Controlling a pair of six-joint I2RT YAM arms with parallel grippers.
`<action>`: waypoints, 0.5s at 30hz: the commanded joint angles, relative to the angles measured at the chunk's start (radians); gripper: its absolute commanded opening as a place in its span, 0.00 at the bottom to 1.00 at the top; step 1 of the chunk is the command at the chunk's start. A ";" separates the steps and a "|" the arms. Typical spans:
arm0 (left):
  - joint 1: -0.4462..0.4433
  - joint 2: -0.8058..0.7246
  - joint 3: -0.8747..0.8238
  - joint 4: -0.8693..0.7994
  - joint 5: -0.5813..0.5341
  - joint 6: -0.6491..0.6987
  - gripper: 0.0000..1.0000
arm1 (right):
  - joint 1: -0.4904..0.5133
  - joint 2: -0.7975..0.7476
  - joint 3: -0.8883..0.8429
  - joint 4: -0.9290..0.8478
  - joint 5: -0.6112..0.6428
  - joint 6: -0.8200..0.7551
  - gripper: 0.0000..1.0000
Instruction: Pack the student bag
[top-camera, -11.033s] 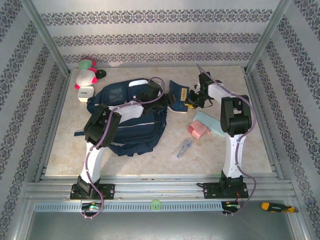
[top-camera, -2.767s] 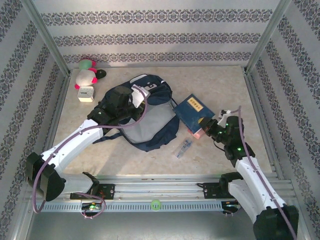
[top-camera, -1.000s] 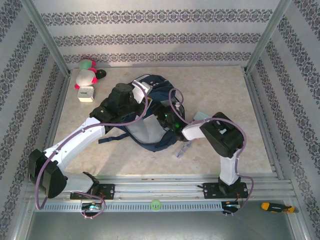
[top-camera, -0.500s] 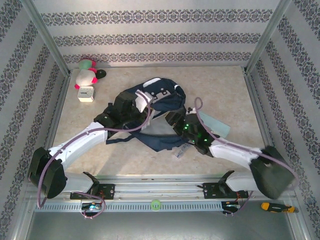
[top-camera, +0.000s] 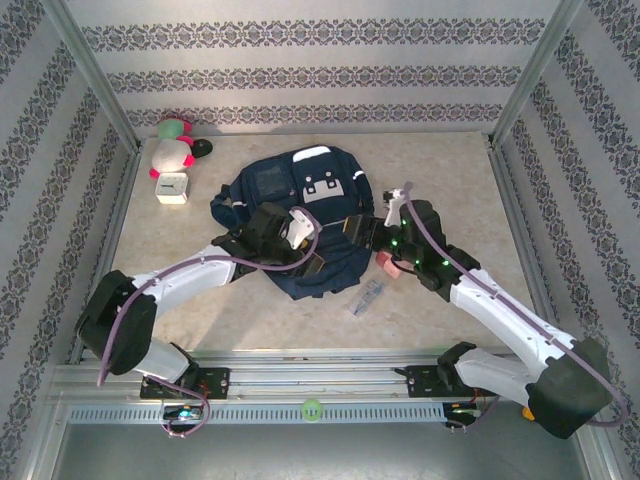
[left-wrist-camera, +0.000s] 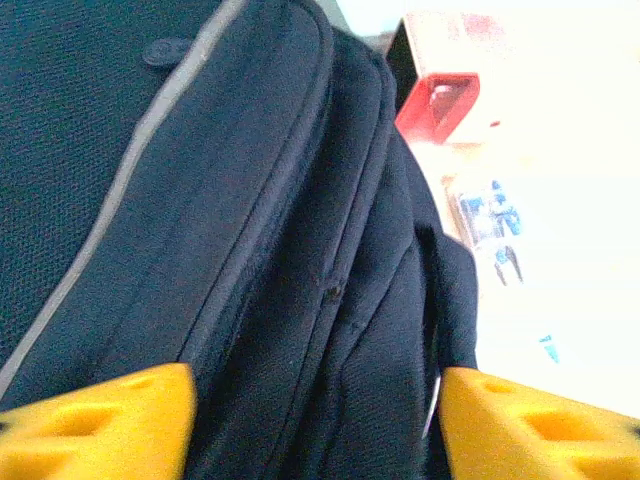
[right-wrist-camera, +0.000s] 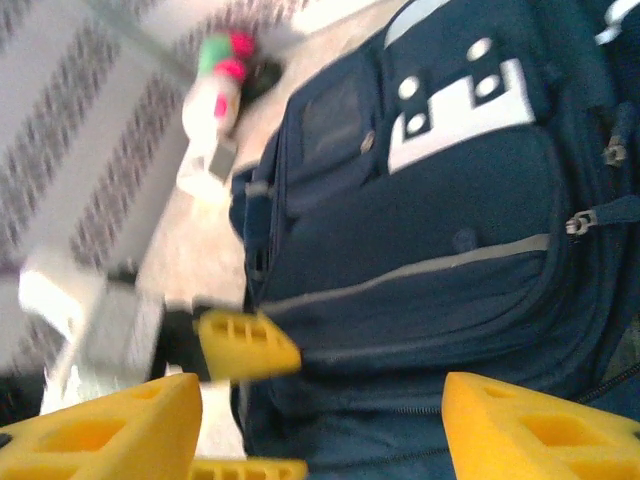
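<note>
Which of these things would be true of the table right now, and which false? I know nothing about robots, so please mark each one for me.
1. The student bag lies with its front pocket up, the thin pale stripe showing. True.
2. The left gripper is clamped shut. False: it is wide open, facing the bag's dark fabric.
3. A plush toy sits at the far left corner of the table. True.
4. The pink box rests on top of the bag. False: it lies on the table, beside the bag's right edge.
</note>
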 joint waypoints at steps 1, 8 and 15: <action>0.032 -0.109 0.013 0.026 -0.004 -0.123 0.74 | 0.031 0.033 0.128 -0.205 -0.120 -0.413 0.68; 0.215 -0.324 -0.083 0.005 -0.104 -0.352 0.81 | 0.226 0.222 0.308 -0.514 0.032 -1.118 0.77; 0.316 -0.448 -0.199 -0.037 -0.140 -0.426 0.81 | 0.326 0.471 0.389 -0.478 0.128 -1.411 0.78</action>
